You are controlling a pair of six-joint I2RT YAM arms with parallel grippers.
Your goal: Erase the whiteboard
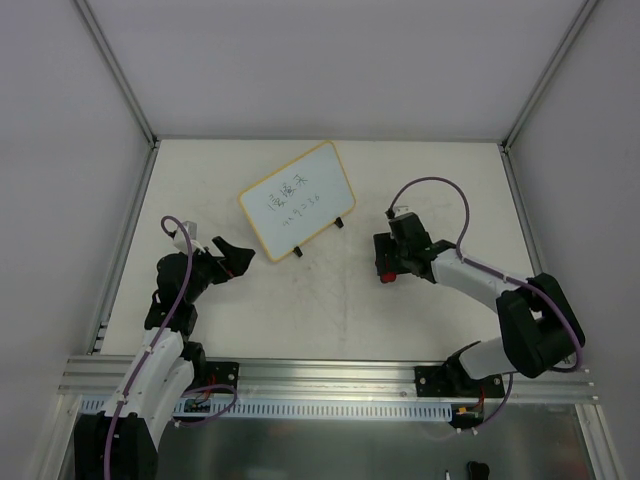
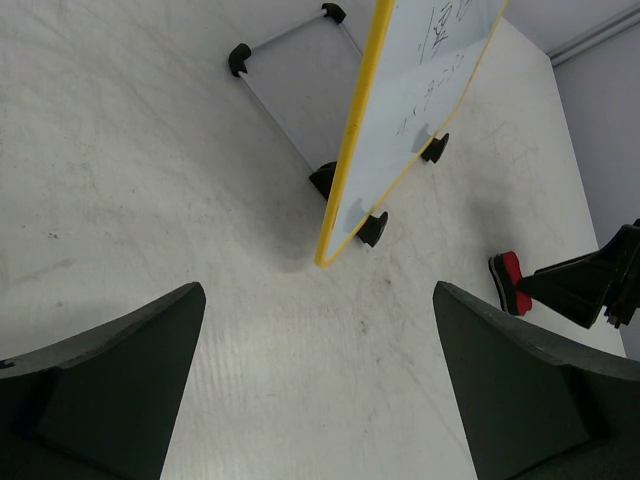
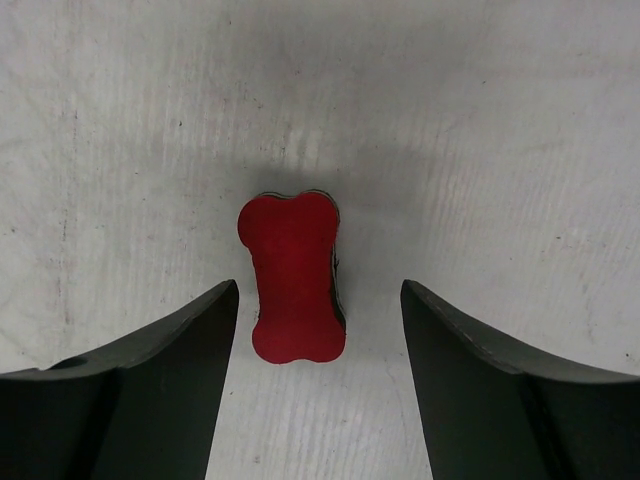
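Two released tools flank the scribbled whiteboard [image 1: 297,200]: the left tool [image 1: 232,258] gaping at its left, the right tool [image 1: 388,270] straddling an untouched red eraser [image 3: 292,277] at its right.

The white-and-black left arm [image 1: 165,335] bends at the overhead view's lower left, its black two-finger left gripper [image 1: 238,258] spread wide, aimed toward centre. The right arm [image 1: 490,285] folds in from lower right, right gripper [image 1: 388,268] pointing downward, jaws parted.
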